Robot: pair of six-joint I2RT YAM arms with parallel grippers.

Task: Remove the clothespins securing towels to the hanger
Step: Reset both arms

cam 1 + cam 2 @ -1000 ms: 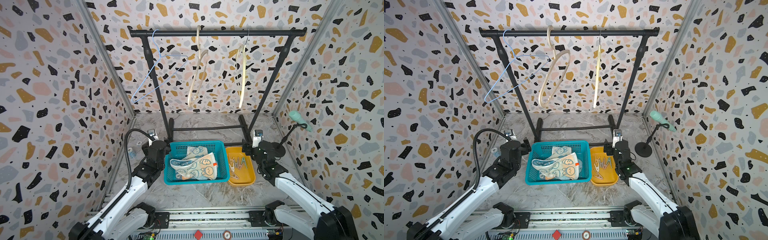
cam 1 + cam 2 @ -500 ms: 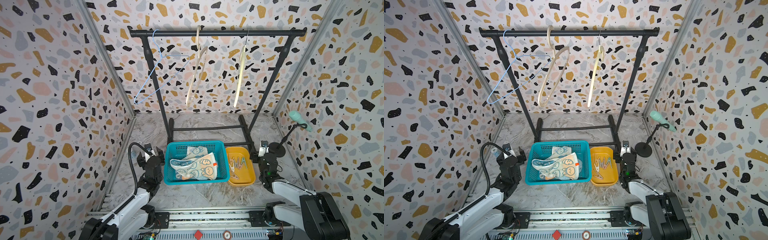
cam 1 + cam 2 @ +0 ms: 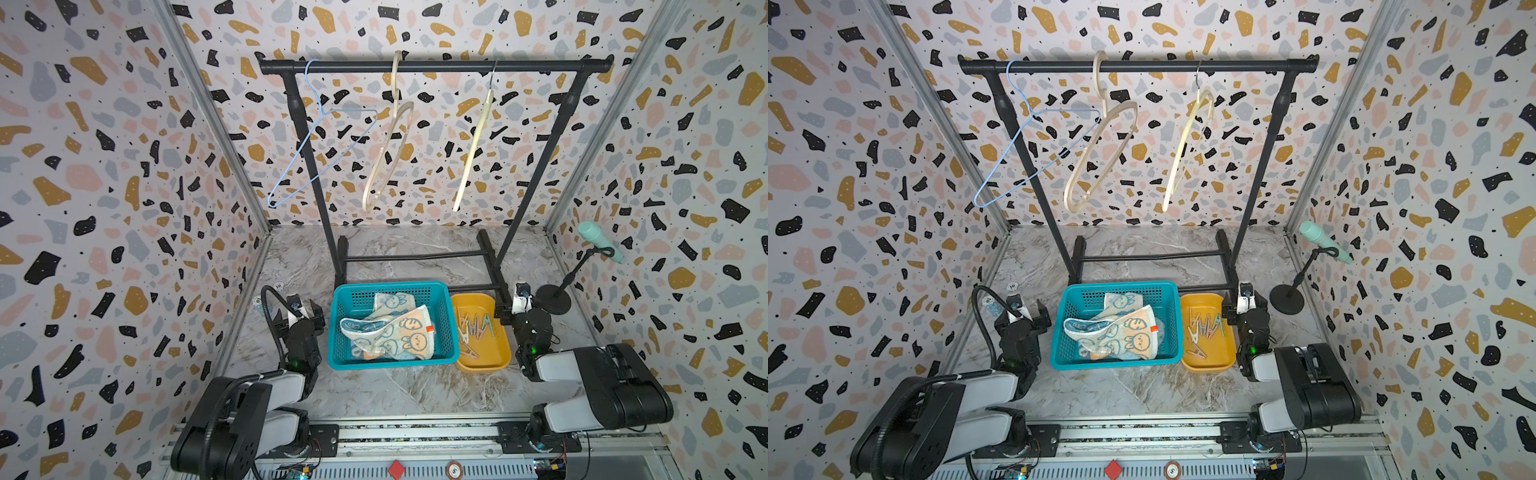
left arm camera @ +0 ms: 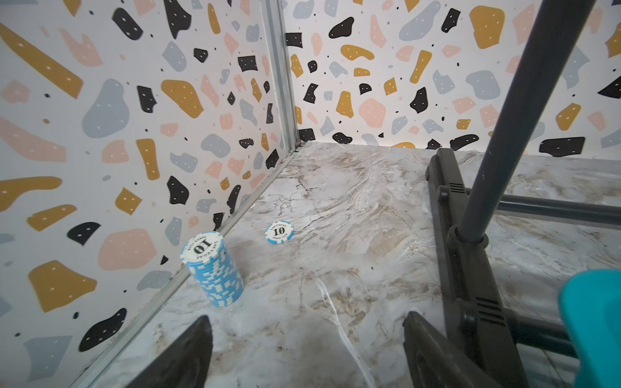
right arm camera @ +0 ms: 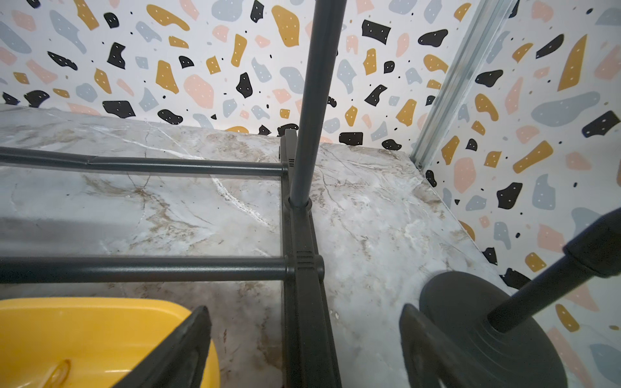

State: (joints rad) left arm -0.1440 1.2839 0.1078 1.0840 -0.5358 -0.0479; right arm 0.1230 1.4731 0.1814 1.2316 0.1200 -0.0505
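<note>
Terrazzo-walled cell, marble bench (image 3: 415,390). The rack (image 3: 436,66) is standing at the far side with three hangers (image 3: 386,162) hanging bare: no cloth or pegs on any. All towels (image 3: 395,332) are lying heaped in the teal basket (image 3: 390,286), near centre. The rabbit one is showing on top; I can't tell the rest apart. The clothespins (image 3: 476,326) are lying loose in the yellow tray (image 3: 496,353), which is touching the basket's right side.

What's changing: both arms are pulling back. A second ago they were stretched out beside basket and tray; now they're folding down toward the near rail. The hangers are swinging slightly versus a second ago.

- The left hand (image 3: 301,309) is sitting low, left of the basket, released, jaws wide, nothing between them. Its wrist view is showing bench, a chip stack (image 4: 211,268) and a rack foot.
- The right hand (image 3: 519,299) is sitting right of the tray, beside the mic stand (image 3: 552,297), likewise released and empty.

My read: task is looking done and the arms are parking. No peg left to pull, as far as these views are showing.
</note>
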